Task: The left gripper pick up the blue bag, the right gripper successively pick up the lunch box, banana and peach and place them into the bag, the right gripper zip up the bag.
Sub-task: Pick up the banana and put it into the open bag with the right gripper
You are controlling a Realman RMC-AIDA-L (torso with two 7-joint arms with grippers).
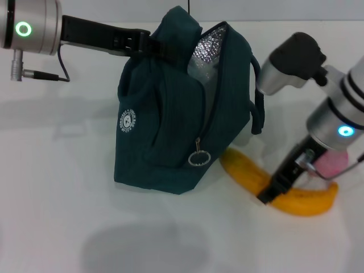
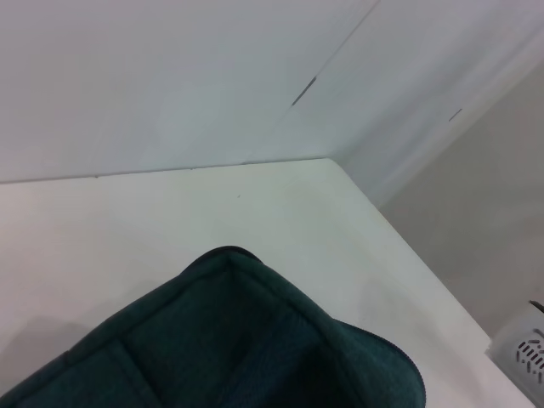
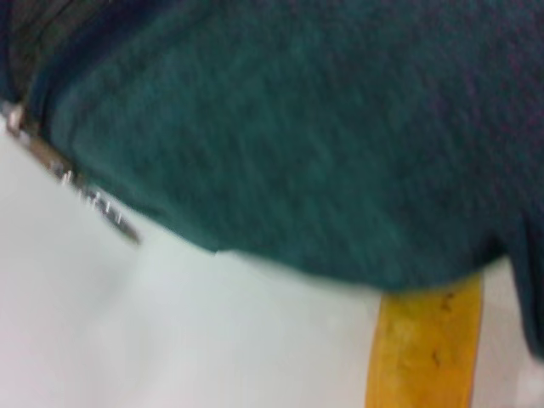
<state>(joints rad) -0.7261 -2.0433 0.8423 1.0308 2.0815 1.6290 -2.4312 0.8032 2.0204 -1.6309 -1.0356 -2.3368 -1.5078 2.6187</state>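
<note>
Standing upright on the white counter [image 1: 68, 216], the blue bag [image 1: 170, 125] has its zipper open, showing a silver lining [image 1: 206, 51], with the ring pull [image 1: 199, 158] hanging low on its front. The left pincer [image 1: 152, 44] reaches in from the left and is clamped on the bag's top edge. Just beside the bag's right base lies the banana [image 1: 301, 202], one end tucked near the bag. The right pincer [image 1: 272, 190] is down on the banana's middle, its dark fingers touching the fruit, though whether they are closed on it cannot be told. A pink peach [image 1: 333, 162] sits just behind the right arm.
</note>
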